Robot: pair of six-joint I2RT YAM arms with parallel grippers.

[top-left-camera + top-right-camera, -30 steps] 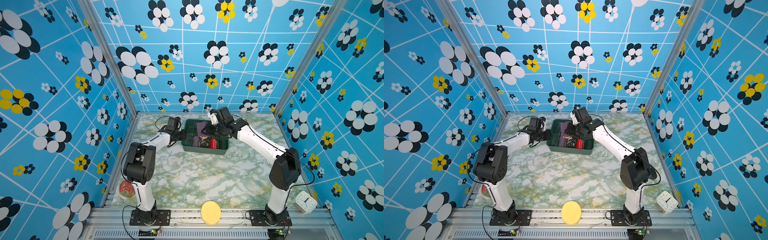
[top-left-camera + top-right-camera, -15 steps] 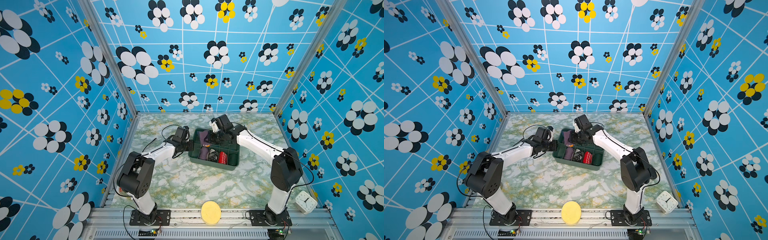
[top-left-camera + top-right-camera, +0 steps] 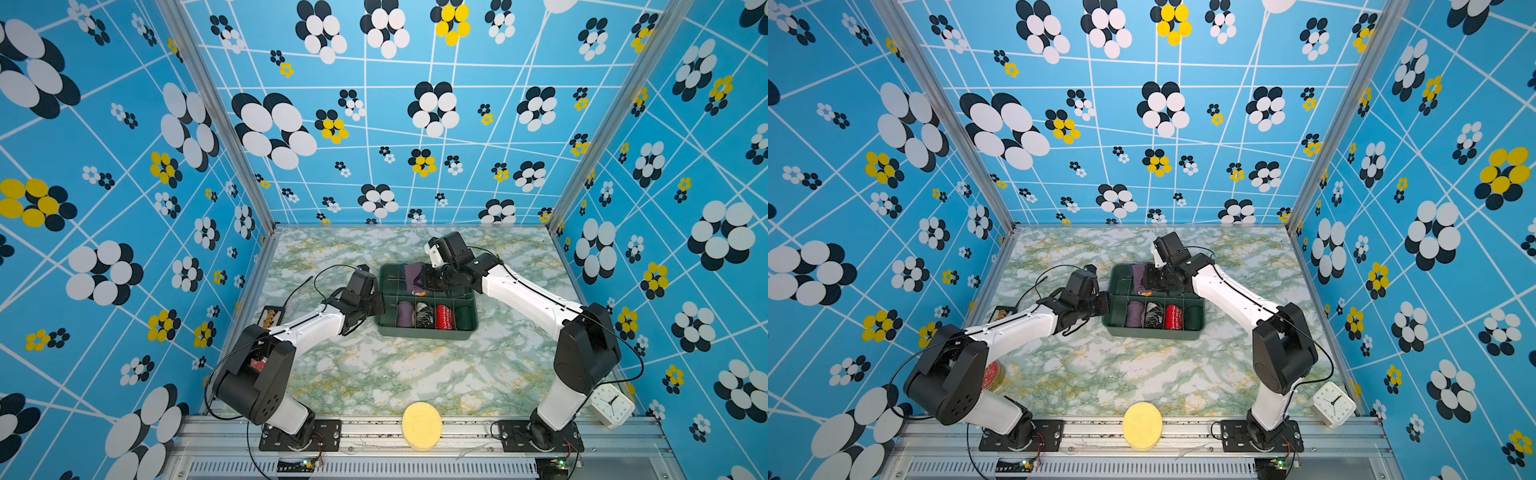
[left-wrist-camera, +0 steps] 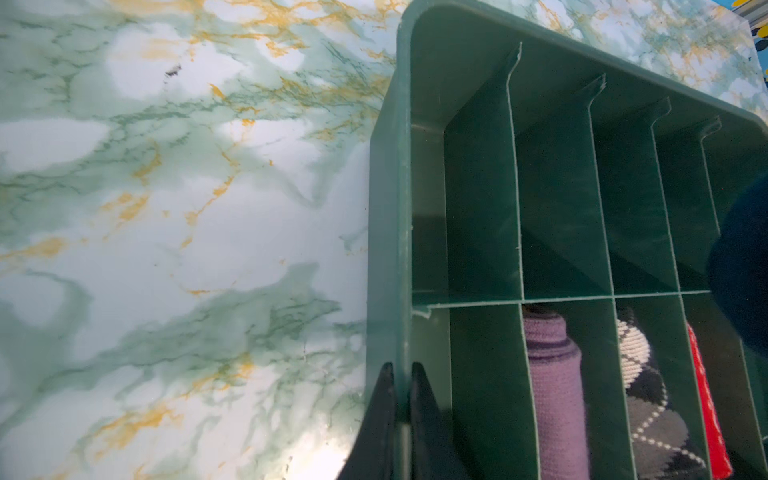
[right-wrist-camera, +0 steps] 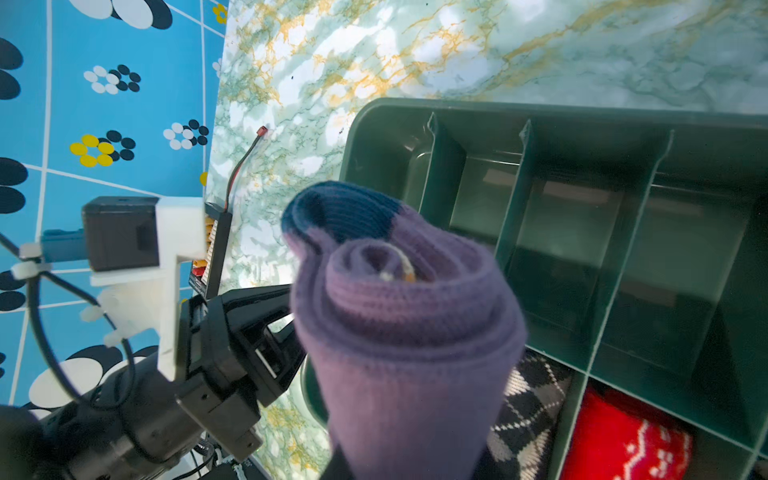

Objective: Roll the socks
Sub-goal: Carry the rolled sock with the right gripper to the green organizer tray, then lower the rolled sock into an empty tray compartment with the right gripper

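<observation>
Socks [image 5: 407, 332], purple roll | pinched in my right gripper [image 3: 429, 279] jaws, over tray [image 4: 386, 208] far row | left gripper [image 4: 402, 399] jaws astride tray wall, grip unclear

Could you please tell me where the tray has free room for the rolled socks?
Free: the green tray's far row, below the held socks, and the near row's left end cell. Crowded: its middle, with purple roll, argyle roll and red roll.
</observation>
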